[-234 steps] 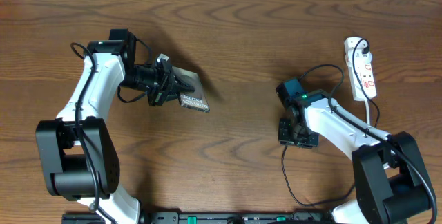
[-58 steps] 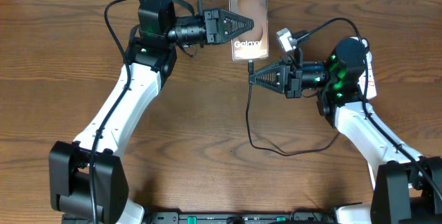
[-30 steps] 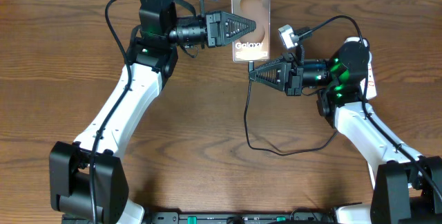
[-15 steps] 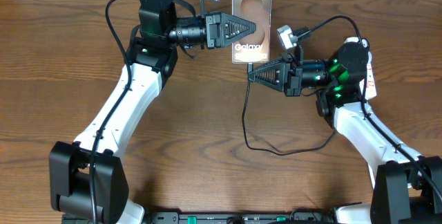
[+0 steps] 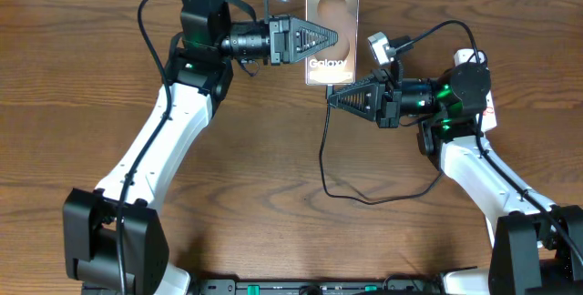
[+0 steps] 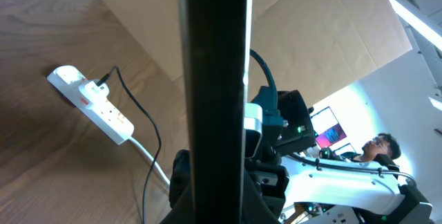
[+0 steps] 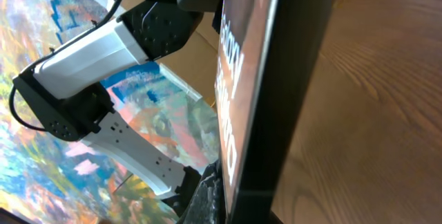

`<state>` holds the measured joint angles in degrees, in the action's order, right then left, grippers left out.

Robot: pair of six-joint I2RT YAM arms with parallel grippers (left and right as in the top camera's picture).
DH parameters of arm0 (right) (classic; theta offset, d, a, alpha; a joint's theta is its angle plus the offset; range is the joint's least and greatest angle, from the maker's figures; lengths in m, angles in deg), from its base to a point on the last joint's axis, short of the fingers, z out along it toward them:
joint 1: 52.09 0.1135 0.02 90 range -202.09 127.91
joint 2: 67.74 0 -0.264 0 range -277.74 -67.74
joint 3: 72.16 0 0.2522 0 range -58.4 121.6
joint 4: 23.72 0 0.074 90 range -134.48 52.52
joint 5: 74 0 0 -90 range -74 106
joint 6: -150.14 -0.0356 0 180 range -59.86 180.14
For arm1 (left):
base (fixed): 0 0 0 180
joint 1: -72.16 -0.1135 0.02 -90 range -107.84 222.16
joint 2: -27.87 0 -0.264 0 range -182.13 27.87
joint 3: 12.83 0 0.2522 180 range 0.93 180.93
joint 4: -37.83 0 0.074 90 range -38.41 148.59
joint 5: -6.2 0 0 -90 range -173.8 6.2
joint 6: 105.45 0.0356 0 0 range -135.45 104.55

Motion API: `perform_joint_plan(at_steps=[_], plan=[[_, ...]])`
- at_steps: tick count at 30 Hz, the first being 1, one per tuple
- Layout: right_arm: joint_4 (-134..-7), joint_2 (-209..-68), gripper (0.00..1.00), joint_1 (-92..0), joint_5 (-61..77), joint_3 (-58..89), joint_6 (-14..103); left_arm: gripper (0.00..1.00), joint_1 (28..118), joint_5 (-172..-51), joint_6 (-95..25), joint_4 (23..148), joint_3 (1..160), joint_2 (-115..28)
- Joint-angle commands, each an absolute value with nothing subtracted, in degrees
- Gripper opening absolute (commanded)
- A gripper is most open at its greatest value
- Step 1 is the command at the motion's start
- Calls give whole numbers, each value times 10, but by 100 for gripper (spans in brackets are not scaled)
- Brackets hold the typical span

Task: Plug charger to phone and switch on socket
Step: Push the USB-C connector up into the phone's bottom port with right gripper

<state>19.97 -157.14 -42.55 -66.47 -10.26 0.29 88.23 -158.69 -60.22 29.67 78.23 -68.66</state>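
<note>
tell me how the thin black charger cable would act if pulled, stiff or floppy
Probably floppy: the charger cable drops from the right tool and curls in a loose loop over the table. Likely light, being so thin. Pushed, it would likely buckle rather than slide.

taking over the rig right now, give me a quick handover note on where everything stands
Left end effector: shut on the phone, held above the table, screen facing the overhead camera.
Right end effector: shut on the charger near its tip, just under the phone's lower edge; the cable trails down onto the table.
Socket: on the table by the right arm, white plug with a black cable in one end, no end effector at it.
Done: phone and charger picked up and brought together.
Left: seat the plug (can't tell if it is in), then switch on the socket.
</note>
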Motion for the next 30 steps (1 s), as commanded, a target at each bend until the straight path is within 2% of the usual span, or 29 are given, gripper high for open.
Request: perform_joint_plan(at_steps=[1, 3, 4, 5, 6, 9, 13, 18, 30], plan=[[210, -1564, 1, -431, -586, -88, -8, 7, 893, -1655, -585, 300, 788, -677], [210, -1564, 1, -432, -585, -88, -17, 7, 893, -1655, -585, 300, 788, -677], [211, -1564, 5, -432, -585, -88, -16, 8, 893, -1655, -585, 300, 788, -677], [210, -1564, 15, -432, -585, -88, -15, 8, 893, -1654, -585, 300, 788, -677], [210, -1564, 35, -432, -588, -88, -15, 7, 892, -1654, -585, 300, 788, -677], [211, -1564, 59, -432, -591, -88, -15, 8, 892, -1654, -585, 300, 788, -677], [211, -1564, 68, -438, -596, -88, -9, 7, 892, -1655, -586, 301, 788, -677], [211, -1564, 70, -439, -596, -88, -9, 7, 892, -1655, -585, 322, 787, -677], [211, -1564, 43, -426, -596, -88, -9, 8, 893, -1650, -585, 335, 780, -677]])
